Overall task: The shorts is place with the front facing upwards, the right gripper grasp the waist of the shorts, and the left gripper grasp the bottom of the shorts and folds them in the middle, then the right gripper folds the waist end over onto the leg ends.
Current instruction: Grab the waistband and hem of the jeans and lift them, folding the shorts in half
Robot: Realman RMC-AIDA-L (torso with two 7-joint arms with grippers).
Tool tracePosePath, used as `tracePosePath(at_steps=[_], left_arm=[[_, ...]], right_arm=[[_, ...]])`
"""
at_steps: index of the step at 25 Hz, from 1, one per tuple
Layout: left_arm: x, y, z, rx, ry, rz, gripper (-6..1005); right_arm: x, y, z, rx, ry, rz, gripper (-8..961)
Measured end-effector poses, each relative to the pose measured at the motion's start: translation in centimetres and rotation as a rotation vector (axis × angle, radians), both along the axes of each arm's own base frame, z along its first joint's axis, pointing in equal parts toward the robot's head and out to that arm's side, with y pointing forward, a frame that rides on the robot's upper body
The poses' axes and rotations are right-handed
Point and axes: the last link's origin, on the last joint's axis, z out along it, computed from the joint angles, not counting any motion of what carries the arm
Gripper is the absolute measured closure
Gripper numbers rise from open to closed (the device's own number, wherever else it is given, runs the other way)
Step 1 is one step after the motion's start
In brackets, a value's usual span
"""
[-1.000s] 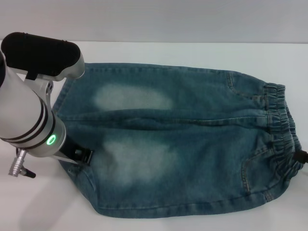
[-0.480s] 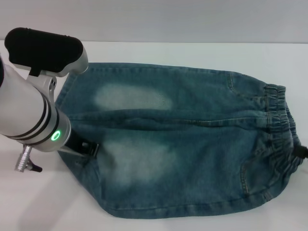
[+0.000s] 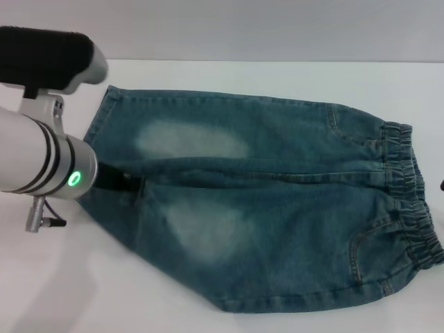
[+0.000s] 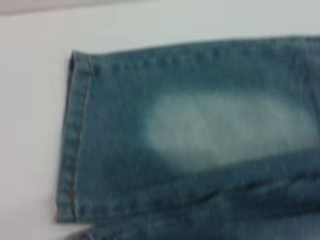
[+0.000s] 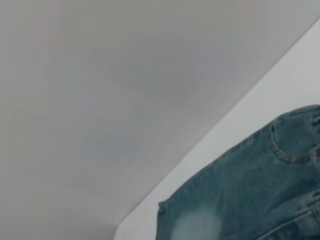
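The denim shorts (image 3: 277, 208) lie front up on the white table (image 3: 277, 76), waist (image 3: 406, 187) to the right and leg hems to the left. My left gripper (image 3: 119, 182) is shut on the near leg's hem, the bottom of the shorts, and holds it raised near the middle seam. The far leg's hem (image 3: 100, 118) lies flat, and the left wrist view shows this hem (image 4: 75, 140) too. Only a black sliver of the right gripper (image 3: 442, 184) shows at the right edge, beside the waist. The right wrist view shows the shorts (image 5: 250, 200) from a distance.
The left arm's silver forearm with its green light (image 3: 74, 179) hangs over the table's left side. A bare white table strip (image 3: 83, 291) lies in front of the shorts. A grey wall (image 5: 100, 100) stands behind the table.
The left gripper has moved toward the far side with the near leg's hem, dragging the near left corner of the cloth to the right. The black sliver at the right edge has shifted farther back.
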Motion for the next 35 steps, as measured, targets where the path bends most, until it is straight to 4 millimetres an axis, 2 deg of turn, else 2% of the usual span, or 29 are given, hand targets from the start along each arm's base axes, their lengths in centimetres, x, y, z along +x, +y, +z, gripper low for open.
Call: tracePosePath(at_steps=[4,6,10,13,17,21,29,35], left_arm=[[-0.6,0.3,0.5,0.034,-0.028,-0.007,973],[-0.7,0.2,0.5,0.033,-0.029,-0.007,973],[-0.4,0.1,0.5,0.032,-0.035,-0.019,973],[-0.2,0.1,0.4,0.032,-0.038,-0.021,973],[0.0,0.1,0.3,0.024,-0.033,-0.020,973],[0.0,0.2,0.3,0.014,-0.023,-0.015,974],[-0.5,0.2,0.8,0.013,-0.003,0.018,975],[-0.6,0.2,0.9,0.018,-0.005,0.031,974]], right_arm=[[-0.5,0.1,-0.1,-0.015,0.010,0.025,929],[0.0,-0.1,0.2,-0.011,-0.022,0.005,916],[2.8,-1.7,1.1,0.026,-0.082,-0.138,891],[4.0,-3.6,1.6,0.047,-0.097,-0.176,872],[3.9,-4.8,0.7,0.029,-0.082,-0.151,846],[3.6,-5.0,-0.7,0.010,-0.046,-0.126,821],[4.1,-5.1,-1.9,0.026,-0.044,-0.137,497],[4.9,-5.3,-1.9,0.035,-0.067,-0.176,497]])
